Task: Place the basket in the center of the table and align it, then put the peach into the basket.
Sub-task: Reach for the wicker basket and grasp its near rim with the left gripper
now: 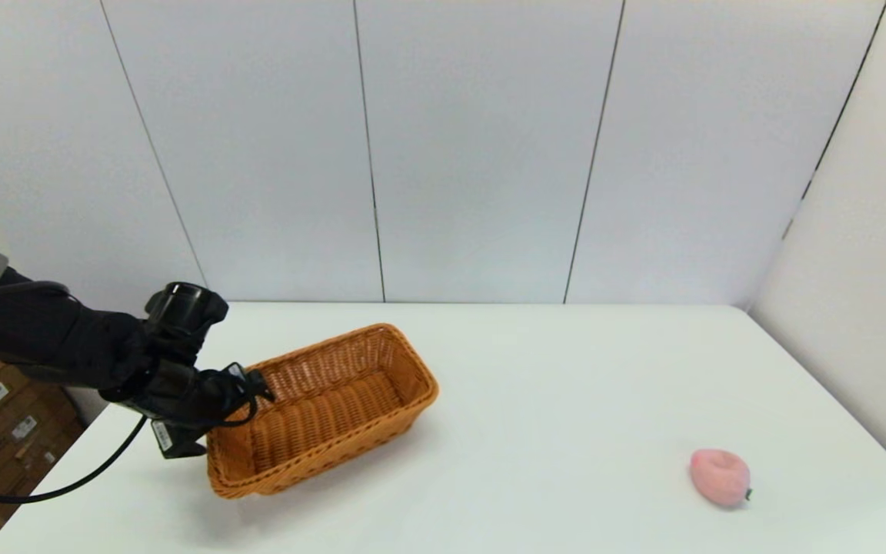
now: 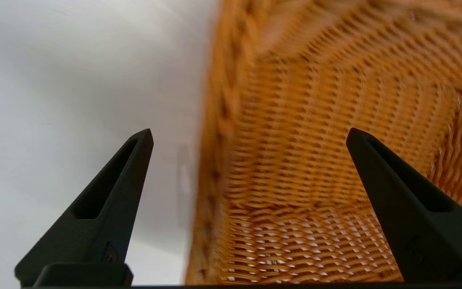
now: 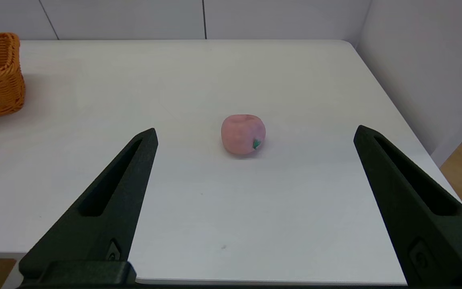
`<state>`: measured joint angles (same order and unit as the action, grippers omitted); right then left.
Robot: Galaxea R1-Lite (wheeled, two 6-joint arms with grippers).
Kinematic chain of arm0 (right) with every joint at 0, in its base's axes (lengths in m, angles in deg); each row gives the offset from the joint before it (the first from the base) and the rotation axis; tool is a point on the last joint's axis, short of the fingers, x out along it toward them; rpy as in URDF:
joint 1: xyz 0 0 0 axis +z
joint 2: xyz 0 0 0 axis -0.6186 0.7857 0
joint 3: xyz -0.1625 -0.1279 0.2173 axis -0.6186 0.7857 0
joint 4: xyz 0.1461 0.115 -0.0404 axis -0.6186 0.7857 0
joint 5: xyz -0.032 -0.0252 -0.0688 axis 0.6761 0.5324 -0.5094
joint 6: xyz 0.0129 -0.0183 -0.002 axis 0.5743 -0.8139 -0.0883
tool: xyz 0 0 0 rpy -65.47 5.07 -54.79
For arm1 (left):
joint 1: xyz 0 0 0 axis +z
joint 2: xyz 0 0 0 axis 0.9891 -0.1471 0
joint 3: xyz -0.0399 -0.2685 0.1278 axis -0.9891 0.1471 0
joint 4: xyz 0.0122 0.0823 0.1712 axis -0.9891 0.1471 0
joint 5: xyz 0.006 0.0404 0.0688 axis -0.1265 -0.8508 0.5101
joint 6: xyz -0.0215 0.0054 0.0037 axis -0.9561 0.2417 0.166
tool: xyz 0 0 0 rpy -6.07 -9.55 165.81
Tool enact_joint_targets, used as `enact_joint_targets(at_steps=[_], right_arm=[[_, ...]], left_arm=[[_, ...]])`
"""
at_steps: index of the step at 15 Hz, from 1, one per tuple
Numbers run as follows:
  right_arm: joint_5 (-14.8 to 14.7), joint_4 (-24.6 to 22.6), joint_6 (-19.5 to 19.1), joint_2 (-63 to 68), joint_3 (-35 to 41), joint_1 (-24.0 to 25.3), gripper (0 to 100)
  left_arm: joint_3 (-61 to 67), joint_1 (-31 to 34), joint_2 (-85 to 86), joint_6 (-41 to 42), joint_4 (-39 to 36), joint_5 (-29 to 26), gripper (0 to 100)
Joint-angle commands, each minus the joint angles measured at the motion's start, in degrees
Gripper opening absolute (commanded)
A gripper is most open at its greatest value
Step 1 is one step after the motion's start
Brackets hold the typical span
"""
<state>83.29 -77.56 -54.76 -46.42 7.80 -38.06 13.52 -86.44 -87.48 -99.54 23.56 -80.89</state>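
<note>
- White wall panels with thin dark seams stand behind the large plain white rectangular table [image 1: 535, 385].
- On the table's left half sits the rectangular orange-brown woven wicker basket [image 1: 335, 412], skewed, its long axis running from near left to far right.
- At the basket's near-left end is the left gripper [image 2: 249, 136]; its fingers are spread wide, one outside the basket wall over the white top, the other inside over the woven floor, straddling the braided rim.
- Well apart from the basket, near the table's right front, lies the small pink fuzzy toy peach [image 1: 720, 477], with a tiny green leaf mark on its side.
- Short of the table's near edge hangs the right gripper [image 3: 255, 134], fingers wide apart and holding nothing, the peach ahead between them.
</note>
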Motion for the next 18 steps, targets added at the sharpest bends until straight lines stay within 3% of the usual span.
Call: enact_joint_targets(at_steps=[1, 10, 11, 18], right_arm=[[-0.1, 0.0, 0.0, 0.0, 0.0, 0.0, 100], [-0.2, 0.0, 0.0, 0.0, 0.0, 0.0, 100], [-0.2, 0.0, 0.0, 0.0, 0.0, 0.0, 100], [-0.2, 0.0, 0.0, 0.0, 0.0, 0.0, 100]], left_arm=[[0.3, -0.5, -1.8, -1.8, 0.1, -4.0, 100], [3.6, -2.2, -1.6, 0.6, -0.1, -6.2, 100], [3.6, -2.2, -2.2, 0.6, -0.2, -6.1, 0], [4.3, -2.0, -3.6, 0.7, -3.9, -5.2, 0]])
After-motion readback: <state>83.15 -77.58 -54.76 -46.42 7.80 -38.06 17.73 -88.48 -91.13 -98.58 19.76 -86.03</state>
